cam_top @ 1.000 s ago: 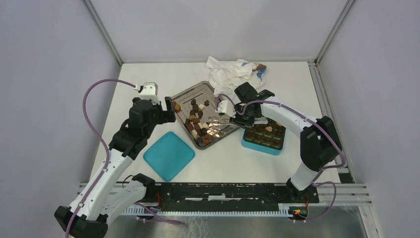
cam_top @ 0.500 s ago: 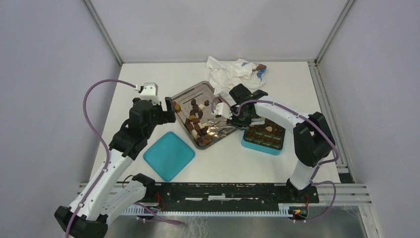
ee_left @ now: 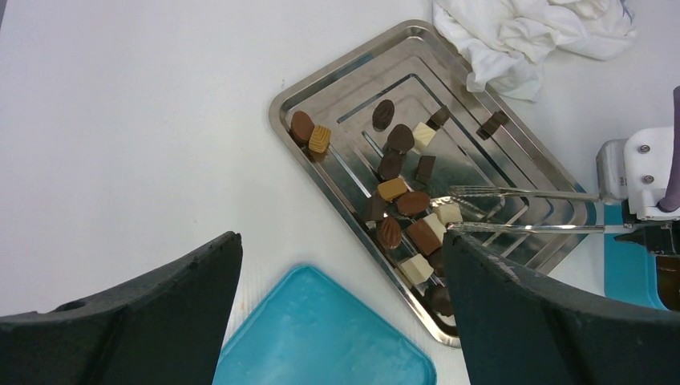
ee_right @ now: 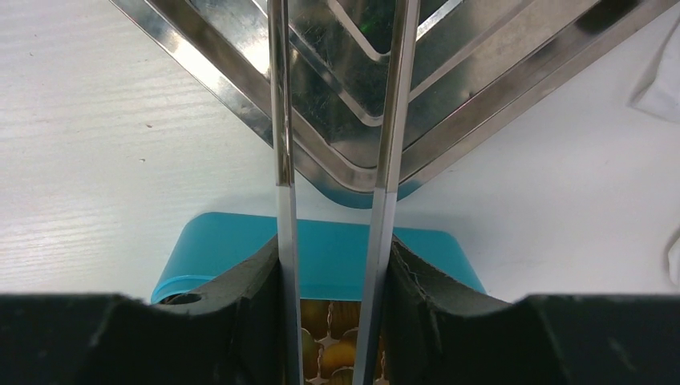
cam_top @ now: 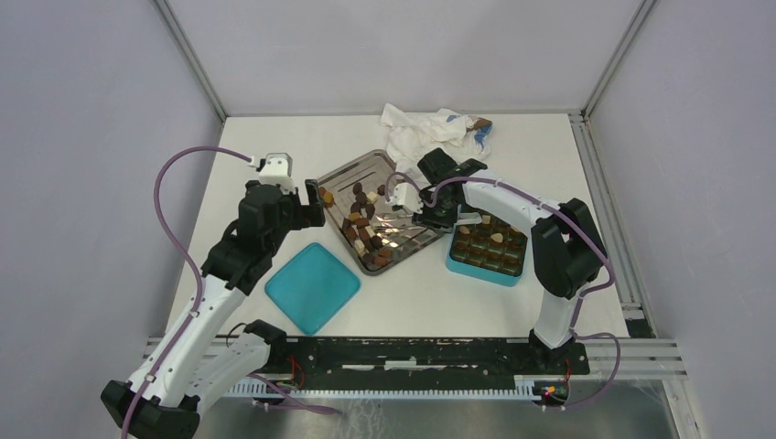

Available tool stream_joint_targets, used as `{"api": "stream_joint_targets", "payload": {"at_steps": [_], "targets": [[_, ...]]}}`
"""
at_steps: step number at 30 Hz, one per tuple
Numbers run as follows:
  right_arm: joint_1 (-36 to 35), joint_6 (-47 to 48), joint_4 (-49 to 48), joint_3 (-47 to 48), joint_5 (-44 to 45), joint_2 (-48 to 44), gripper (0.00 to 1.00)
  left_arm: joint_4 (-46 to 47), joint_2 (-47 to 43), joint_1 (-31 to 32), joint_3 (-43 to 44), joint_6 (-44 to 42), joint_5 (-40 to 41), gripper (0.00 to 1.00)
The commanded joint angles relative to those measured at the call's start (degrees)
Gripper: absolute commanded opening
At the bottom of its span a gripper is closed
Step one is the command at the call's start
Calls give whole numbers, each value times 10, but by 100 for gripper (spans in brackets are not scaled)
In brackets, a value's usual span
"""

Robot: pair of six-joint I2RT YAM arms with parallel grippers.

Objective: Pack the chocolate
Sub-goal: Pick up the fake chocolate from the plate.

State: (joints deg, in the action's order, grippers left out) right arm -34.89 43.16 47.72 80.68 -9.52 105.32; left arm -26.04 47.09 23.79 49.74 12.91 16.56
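**Two arms at the tray: right clamped on tongs, left spread wide**

Two arms bend inward toward the metal tray (ee_left: 481,160) at the middle of the white table (cam_top: 549,165). The right arm folds its elbow out to the right and runs its forearm leftward over the teal box (cam_top: 485,272). The right gripper (ee_right: 334,255) is closed on a pair of metal tongs (ee_left: 521,228), with one finger pressed against the outside of each blade. The blades stand slightly apart and reach out over the tray.

The left arm rises from its base and bends so that the left gripper (cam_top: 314,205) hangs just off the tray's left corner. Its fingers are spread wide, with nothing between them.

Most of the chocolate (ee_left: 413,202) lies loose in the tray, clustered toward its near side in dark brown, light brown and cream. In the left wrist view the tong tips sit at the right edge of this cluster with a cream square (ee_left: 449,212) between them. Whether they touch it cannot be told. Two brown pieces lie apart at the tray's left corner, the part nearest the left gripper.

A few more pieces sit in the compartments of the teal box, under the right wrist. A teal lid (cam_top: 313,286) lies flat on the table beside the tray's near edge. A crumpled white cloth (cam_top: 421,133) is bunched against the tray's far corner.
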Motion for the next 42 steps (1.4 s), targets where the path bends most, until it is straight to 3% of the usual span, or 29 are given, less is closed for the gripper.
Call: {"api": "stream_joint_targets", "payload": {"at_steps": [1,19,30,42], "targets": [[-4,0,5,32,-18,7,45,24,-7,-3,-1,-33,-4,99],[-11,5,8,50,-7,22,43,24,-8,-3,-1,-34,-4,99],[-11,-8,-15,12,4,-31,14,24,-10,-4,-1,-33,-4,99],[4,-26,-39,-66,-29,-137,3,24,-13,-4,-2,-34,-3,99]]}}
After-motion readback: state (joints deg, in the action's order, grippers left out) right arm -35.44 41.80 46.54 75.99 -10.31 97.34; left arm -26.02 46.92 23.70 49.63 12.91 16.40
